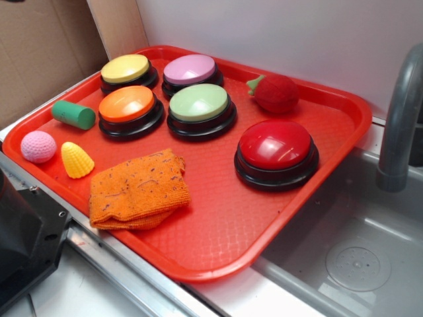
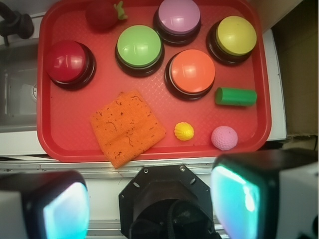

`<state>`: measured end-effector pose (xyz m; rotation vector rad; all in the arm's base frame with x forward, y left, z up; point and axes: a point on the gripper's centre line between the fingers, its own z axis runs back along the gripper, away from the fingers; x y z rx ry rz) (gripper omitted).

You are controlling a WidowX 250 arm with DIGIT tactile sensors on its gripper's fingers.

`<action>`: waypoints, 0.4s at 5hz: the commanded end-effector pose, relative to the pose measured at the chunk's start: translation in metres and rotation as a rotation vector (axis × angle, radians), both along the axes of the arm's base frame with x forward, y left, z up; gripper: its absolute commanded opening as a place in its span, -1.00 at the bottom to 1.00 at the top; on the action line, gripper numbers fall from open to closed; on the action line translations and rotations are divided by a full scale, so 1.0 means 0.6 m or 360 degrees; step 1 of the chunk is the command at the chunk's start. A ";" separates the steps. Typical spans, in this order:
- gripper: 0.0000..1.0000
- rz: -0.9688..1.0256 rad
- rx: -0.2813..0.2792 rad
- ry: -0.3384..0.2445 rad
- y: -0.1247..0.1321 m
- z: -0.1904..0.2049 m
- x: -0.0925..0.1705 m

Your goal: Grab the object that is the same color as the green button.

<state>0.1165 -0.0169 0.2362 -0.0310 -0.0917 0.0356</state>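
The object, a short green cylinder, lies on its side at the left edge of the red tray, beside the orange button. From the wrist camera the cylinder is at the tray's right side. The pale-green button sits mid-tray on a black base, and the wrist view has this green button near the top centre. My gripper hangs high above the robot's base, well short of the tray. Its two fingers stand wide apart with nothing between them.
Orange, yellow and pink buttons, a big red button, a red strawberry toy, an orange cloth, a yellow corn toy and a pink ball share the tray. A sink with a grey faucet lies to the right.
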 end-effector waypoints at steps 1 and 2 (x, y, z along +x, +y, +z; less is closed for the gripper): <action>1.00 0.0000 0.0000 0.0000 0.000 0.000 0.000; 1.00 0.0312 -0.0055 -0.0069 0.027 -0.017 0.015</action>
